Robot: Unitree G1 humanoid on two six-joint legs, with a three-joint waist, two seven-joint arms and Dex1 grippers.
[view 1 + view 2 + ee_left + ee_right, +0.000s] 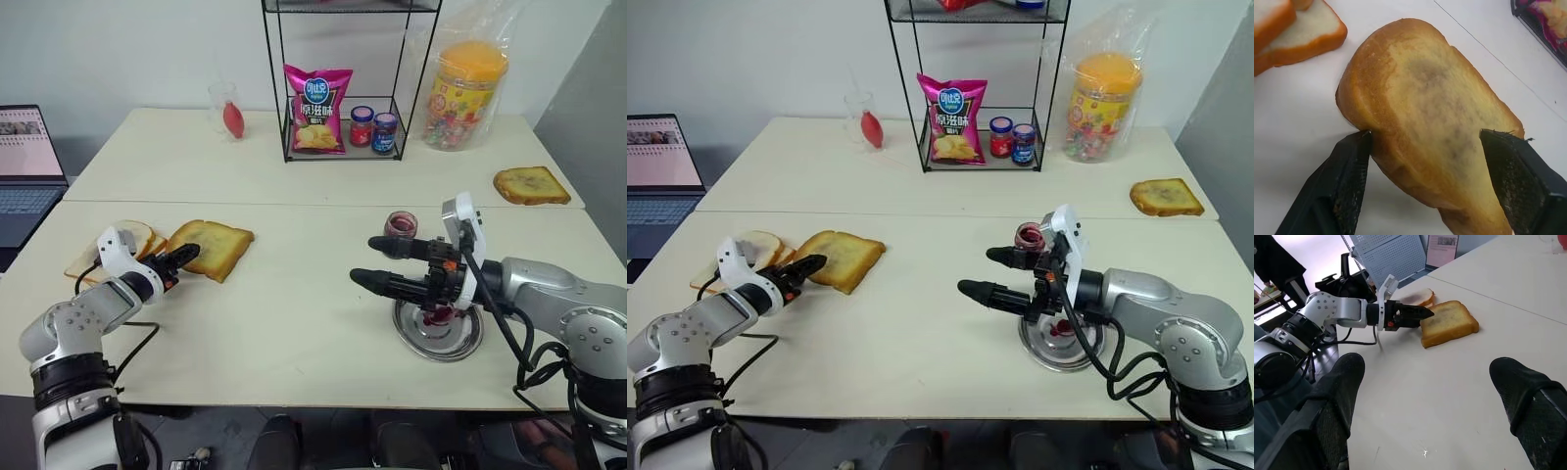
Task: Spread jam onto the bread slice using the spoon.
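The bread slice (1435, 127) lies between the open left gripper's (1425, 181) fingers, ungripped.

Bread slice (211, 248) at table's (294, 323) left, just right of pale slices (125, 241); jam jar (401, 224) behind steel plate (438, 336) at right.

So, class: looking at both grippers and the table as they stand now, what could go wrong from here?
1. The left gripper straddles the bread slice at one end; closing there could squash it or tilt it.
2. The open right gripper hangs over the steel plate, beside the jam jar; a swing might knock the jar.
3. The pale slices lie close by and could be nudged.
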